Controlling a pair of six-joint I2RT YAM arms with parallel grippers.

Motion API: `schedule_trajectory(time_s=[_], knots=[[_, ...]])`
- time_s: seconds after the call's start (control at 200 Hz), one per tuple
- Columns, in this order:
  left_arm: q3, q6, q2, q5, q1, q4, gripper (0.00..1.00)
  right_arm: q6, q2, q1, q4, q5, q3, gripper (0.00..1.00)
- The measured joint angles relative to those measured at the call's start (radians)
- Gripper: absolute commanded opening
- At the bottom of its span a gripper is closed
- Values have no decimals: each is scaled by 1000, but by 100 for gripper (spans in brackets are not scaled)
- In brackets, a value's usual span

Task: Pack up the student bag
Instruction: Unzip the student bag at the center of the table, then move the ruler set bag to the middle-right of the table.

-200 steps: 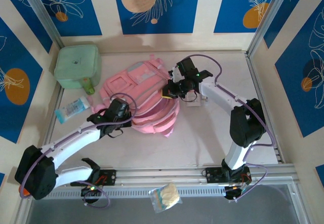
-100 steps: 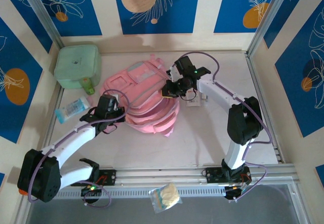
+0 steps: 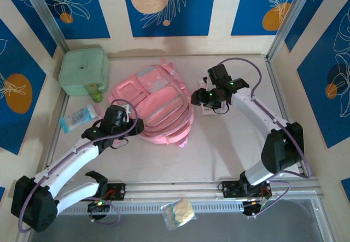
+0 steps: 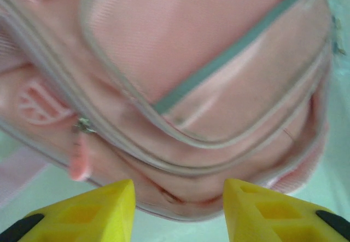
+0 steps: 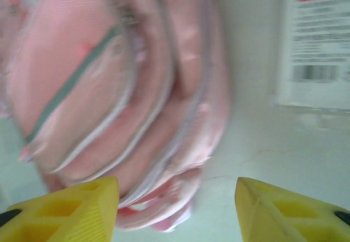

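Note:
The student bag (image 3: 156, 105) is a soft pink backpack with grey zip lines, lying flat mid-table. My left gripper (image 3: 133, 127) sits at its near-left edge. In the left wrist view the yellow fingers (image 4: 93, 212) stand apart, and the left gripper (image 4: 178, 212) is open just short of the student bag (image 4: 180, 78). My right gripper (image 3: 197, 97) hovers at the bag's right side. In the right wrist view the right gripper (image 5: 178, 214) is open over bare table, with the student bag (image 5: 109, 88) lying left of the gap.
A white labelled packet (image 3: 210, 109) lies under the right wrist, also seen as a barcoded packet (image 5: 317, 39). A mint-green soft case (image 3: 83, 70) stands back left, a blue-and-white pouch (image 3: 79, 117) near the left wall. Panelled walls enclose the table.
Both grippers have opened and let go of the bag. The right gripper has moved right, off the bag; the bag has settled flat.

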Motion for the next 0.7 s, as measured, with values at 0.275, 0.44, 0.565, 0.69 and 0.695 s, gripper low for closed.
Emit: schedule_trajectory(time_s=[0.275,0.44,0.565,0.69,0.695], knots=[[140,-72,208,-21,-204,67,46,20,268,-63,-2,130,82,44],[200,-94,297,-38,-244,121,47,-18,408,-80,0,211,222,47],[225,-111,350,-47,-254,151,46,-54,486,-89,-2,244,301,47],[238,-125,387,-46,-259,181,46,-82,573,-92,-9,266,380,48],[239,-125,389,-46,-259,181,46,-82,574,-92,-10,266,381,48]])
